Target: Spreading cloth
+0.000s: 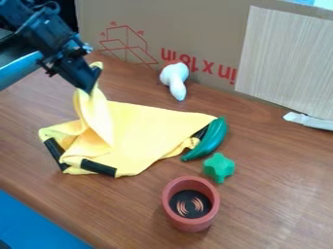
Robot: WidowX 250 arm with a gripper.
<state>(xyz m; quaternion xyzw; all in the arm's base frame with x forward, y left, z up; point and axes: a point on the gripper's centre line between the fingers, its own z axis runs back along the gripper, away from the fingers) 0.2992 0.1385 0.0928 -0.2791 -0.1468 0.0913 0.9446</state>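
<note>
The black gripper (91, 83) hangs at the upper left of the table, shut on a raised corner of the yellow cloth (133, 133). From that pinched corner the cloth drops in a steep fold, and the rest lies spread and rumpled on the wood, stretching right to a green curved toy. Black strips show at the cloth's lower left edge, and some dark thing is partly covered at its right corner.
Right of the cloth lie the green curved toy (209, 139) and a green star-shaped piece (219, 167). A reddish cup (191, 204) stands in front. Behind are a white toy (174, 79) and a cardboard wall (214, 29) along the table's back.
</note>
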